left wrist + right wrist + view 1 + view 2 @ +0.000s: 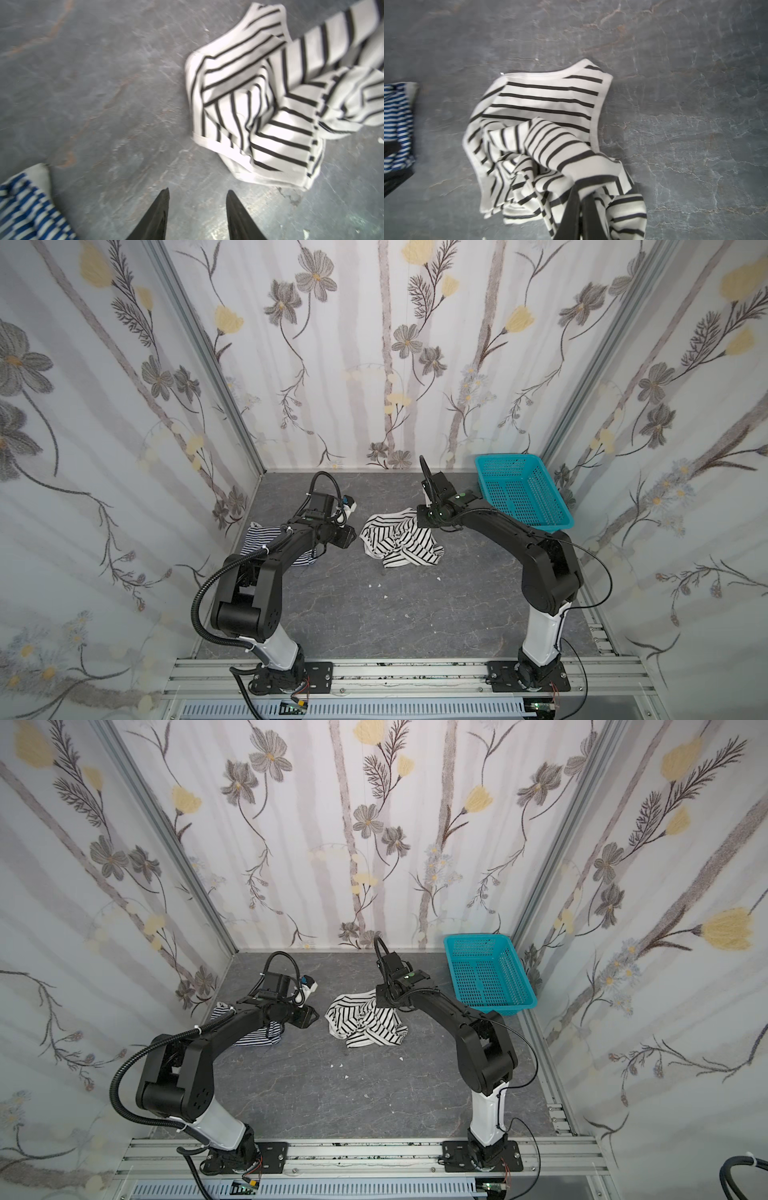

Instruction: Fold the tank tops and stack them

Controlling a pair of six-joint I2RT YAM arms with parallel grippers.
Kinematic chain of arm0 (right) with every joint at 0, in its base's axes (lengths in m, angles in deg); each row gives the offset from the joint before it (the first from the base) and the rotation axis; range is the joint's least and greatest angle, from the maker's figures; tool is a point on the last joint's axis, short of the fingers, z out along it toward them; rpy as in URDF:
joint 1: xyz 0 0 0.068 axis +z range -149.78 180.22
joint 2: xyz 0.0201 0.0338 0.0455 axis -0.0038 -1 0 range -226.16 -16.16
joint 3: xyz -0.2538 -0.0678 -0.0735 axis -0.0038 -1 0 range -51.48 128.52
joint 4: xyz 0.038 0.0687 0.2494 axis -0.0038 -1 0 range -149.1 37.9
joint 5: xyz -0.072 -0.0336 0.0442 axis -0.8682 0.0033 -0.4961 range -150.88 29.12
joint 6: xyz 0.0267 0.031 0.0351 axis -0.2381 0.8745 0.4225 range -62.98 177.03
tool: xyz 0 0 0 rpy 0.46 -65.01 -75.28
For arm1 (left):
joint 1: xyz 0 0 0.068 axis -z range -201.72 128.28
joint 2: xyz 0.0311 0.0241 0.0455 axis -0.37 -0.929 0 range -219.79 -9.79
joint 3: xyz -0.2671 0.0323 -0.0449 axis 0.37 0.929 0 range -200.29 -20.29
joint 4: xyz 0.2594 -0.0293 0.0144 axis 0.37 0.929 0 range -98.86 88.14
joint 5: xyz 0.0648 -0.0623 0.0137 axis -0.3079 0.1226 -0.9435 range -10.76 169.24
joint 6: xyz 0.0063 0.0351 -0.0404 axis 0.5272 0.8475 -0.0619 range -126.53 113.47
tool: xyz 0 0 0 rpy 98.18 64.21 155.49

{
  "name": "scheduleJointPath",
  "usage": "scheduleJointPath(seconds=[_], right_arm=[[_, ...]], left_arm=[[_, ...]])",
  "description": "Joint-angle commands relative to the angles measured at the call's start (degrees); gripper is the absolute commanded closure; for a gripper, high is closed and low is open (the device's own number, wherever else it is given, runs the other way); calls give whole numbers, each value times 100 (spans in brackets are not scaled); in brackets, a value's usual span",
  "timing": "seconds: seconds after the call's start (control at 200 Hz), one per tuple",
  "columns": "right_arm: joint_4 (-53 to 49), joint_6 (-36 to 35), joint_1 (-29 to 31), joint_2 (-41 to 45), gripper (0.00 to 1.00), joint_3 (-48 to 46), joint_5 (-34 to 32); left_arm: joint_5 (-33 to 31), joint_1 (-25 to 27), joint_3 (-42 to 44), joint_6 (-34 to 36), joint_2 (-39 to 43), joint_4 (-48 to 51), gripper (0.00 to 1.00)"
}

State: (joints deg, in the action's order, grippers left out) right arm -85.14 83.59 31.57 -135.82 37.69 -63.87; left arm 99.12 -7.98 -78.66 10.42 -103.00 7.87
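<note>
Presently the right gripper [581,197] pinches the crumpled black-and-white tank top [546,104], while the left gripper [197,192] hangs parted and empty, the navy-striped tank top [27,203] beside it.

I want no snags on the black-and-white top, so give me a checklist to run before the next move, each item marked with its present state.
1. Jaws of right gripper shut on black-and-white tank top: ok.
2. Jaws of left gripper open and empty: ok.
3. That top spread flat: not ok, crumpled.
4. Gap to navy-striped tank top: ok, apart.
5. Navy top neatly folded: cannot tell, partly hidden.
</note>
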Motion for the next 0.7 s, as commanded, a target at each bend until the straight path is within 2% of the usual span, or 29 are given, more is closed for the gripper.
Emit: scheduleJointPath(seconds=[0.0, 0.085, 0.105, 0.2, 0.27, 0.355, 0.55, 0.695], right_arm=[[350, 204, -218, -187, 100, -135, -541], [469, 234, -274, -234, 100, -233, -503], [492, 230, -277, -229, 97, -253, -462], [833, 230, -228, 28, 70, -595, -90], [954, 235, -166, 336, 57, -821, -23], [971, 272, -106, 709, 50, -1060, -72], [1012, 417, 10, 1586, 45, -1779, -150], [1158, 484, 92, 1855, 45, -2298, 32]], left_arm=[[165, 253, 190, 325, 105, -12, 53], [172, 465, 349, 464, 121, -8, 52], [196, 509, 378, 487, 132, 4, 52], [325, 668, 512, 550, 178, 6, 49], [430, 792, 559, 590, 219, 14, 48], [549, 964, 617, 688, 295, 27, 46], [532, 1380, 553, 696, 92, 23, 44], [715, 1500, 341, 606, -80, 7, 43]])
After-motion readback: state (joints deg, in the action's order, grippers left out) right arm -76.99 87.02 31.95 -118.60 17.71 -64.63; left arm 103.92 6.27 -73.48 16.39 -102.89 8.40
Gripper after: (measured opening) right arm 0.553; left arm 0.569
